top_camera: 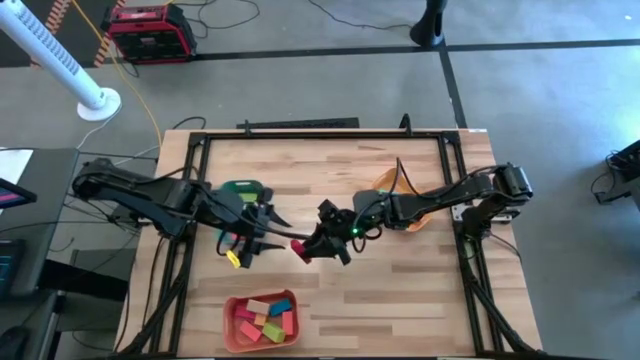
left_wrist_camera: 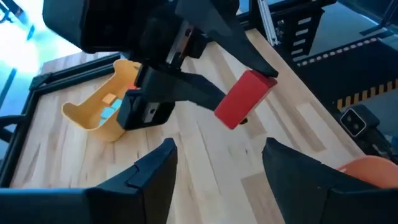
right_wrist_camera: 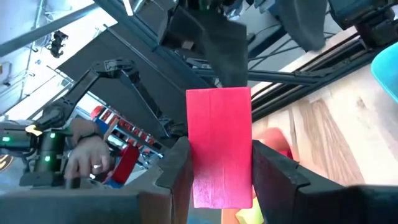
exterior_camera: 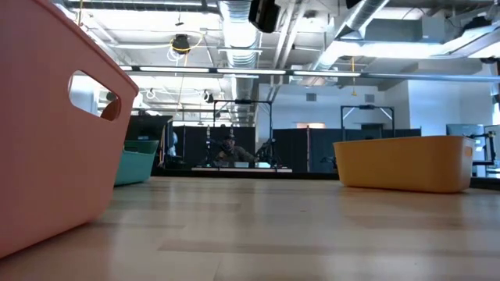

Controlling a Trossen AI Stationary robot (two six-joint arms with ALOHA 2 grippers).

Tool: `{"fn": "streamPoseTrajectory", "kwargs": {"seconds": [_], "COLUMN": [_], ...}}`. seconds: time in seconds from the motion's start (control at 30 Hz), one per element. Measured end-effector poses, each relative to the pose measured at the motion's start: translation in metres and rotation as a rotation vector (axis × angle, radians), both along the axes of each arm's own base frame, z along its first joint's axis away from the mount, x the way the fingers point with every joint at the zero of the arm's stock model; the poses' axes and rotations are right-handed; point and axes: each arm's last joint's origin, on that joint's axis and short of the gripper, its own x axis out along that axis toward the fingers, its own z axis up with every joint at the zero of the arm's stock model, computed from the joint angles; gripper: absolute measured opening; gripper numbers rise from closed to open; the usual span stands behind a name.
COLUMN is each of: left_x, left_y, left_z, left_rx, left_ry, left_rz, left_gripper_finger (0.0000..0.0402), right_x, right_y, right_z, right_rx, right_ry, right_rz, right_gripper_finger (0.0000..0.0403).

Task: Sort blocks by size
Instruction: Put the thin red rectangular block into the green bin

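Red block point(right_wrist_camera: 219, 146): flat rectangular wooden bar, held in the air over the middle of the counter point(top_camera: 400, 290), clamped between the fingers of the right end effector point(top_camera: 318, 247), which grasps it across its narrow width. Judged light, rigid, smooth-faced; not fragile, but painted faces could slip, so a grip across the two broad flat faces near mid-length looks safest.

Left end effector point(left_wrist_camera: 217, 165) sits just left of the block, fingers point(left_wrist_camera: 149, 177) spread apart and empty, facing the block's free end point(left_wrist_camera: 245, 99); looks like a handover in hand.

Salmon-red tray point(top_camera: 262, 320) at the near edge holds several blocks point(top_camera: 268, 318) of mixed colours. Yellow-orange tray point(left_wrist_camera: 99, 112) to the right, under the right arm, holds a few small blocks. Green tray point(top_camera: 240, 190) lies far-left, mostly hidden by the left arm
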Motion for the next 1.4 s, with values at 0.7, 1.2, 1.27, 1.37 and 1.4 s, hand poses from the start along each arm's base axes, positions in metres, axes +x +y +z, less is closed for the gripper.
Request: {"fn": "streamPoseTrajectory", "kwargs": {"seconds": [0.7,1.2,1.27,1.37,1.4], "left_x": [0.035,0.034,0.034,0.033,0.033], "left_y": [-0.013,-0.018,-0.018,-0.018,-0.018], "left_z": [-0.010,-0.008,-0.008,-0.010,-0.010], "left_rx": [0.027,0.095,0.104,0.111,0.112], "left_ry": [-0.086,-0.129,-0.124,-0.108,-0.103], "left_rz": [-0.113,-0.234,-0.241,-0.249,-0.253], "left_gripper_finger": [0.0247,0.0141,0.0120,0.0092,0.0084], "right_x": [-0.001,-0.001,-0.001,-0.001,-0.001], "right_y": [0.004,0.004,0.004,0.004,0.004], "right_z": [0.000,0.001,0.000,0.000,0.000], "right_rx": [0.026,0.048,0.052,0.062,0.064], "right_ry": [0.011,0.019,0.024,0.029,0.031], "right_rz": [0.010,0.009,0.010,0.010,0.009], "right_gripper_finger": [0.0164,0.0164,0.0164,0.0164,0.0164]}}
